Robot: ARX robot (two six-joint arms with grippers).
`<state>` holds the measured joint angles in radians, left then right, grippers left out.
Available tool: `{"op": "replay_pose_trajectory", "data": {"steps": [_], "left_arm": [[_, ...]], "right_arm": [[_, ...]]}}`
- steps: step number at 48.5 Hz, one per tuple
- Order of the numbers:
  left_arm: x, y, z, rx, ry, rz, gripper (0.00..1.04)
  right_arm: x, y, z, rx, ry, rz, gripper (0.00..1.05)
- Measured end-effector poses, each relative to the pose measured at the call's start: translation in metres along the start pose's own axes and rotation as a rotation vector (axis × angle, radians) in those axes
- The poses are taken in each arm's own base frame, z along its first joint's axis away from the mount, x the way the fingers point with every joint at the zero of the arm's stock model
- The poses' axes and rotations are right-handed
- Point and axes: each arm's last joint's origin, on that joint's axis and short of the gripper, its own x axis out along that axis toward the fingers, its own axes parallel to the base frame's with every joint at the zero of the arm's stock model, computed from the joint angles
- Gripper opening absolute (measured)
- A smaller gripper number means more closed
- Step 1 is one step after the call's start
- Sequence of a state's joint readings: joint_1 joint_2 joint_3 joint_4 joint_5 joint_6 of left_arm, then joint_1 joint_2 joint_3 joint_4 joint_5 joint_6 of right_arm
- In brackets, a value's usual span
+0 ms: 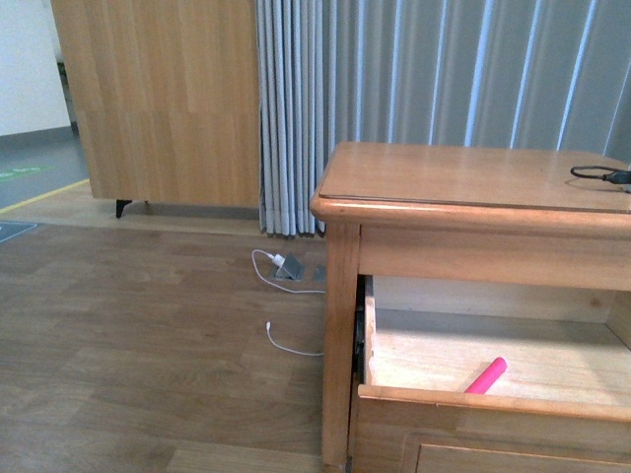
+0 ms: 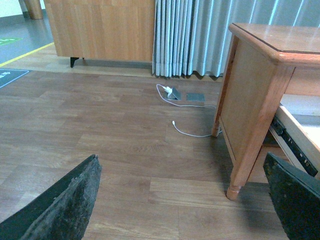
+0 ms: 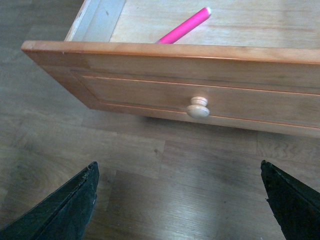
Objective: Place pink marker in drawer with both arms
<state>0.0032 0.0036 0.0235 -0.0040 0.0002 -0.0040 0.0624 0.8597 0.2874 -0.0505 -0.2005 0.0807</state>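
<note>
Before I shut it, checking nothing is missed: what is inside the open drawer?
The pink marker lies on the pale wood floor of the drawer. The front panel covers its near end and the floor nearest the front.

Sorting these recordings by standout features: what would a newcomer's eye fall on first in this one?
The bright pink cylindrical marker stands out most, lying inside the open honey-coloured wooden drawer of the wooden cabinet at the right. Next comes the drawer's round pale knob on its panel front. A thin white cable trails on the brown floor left of the cabinet.
</note>
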Motion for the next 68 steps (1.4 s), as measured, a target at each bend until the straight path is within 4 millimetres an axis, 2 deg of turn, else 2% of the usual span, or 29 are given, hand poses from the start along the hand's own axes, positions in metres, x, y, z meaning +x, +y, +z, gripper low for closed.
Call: {"op": "replay_pose_trajectory", "data": {"steps": [12, 25, 54, 61, 68], "left_arm": [[0.0, 0.0, 0.0, 0.0, 0.0, 0.0, 0.99], [0.0, 0.0, 0.0, 0.0, 0.0, 0.0, 0.99], [0.0, 0.0, 0.0, 0.0, 0.0, 0.0, 0.99], [0.0, 0.0, 0.0, 0.0, 0.0, 0.0, 0.99], [0.0, 0.0, 0.0, 0.0, 0.0, 0.0, 0.99]], "right_arm": [[0.05, 0.006, 0.012, -0.033, 0.083, -0.003, 0.96], [0.098, 0.004, 0.02, 0.009, 0.056, -0.1, 0.96], [0.169, -0.023, 0.049, 0.035, -0.111, -0.257, 0.96], [0.196, -0.032, 0.06, 0.029, -0.197, -0.28, 0.96], [0.213, -0.037, 0.066, 0.037, -0.241, -0.296, 0.96]]}}
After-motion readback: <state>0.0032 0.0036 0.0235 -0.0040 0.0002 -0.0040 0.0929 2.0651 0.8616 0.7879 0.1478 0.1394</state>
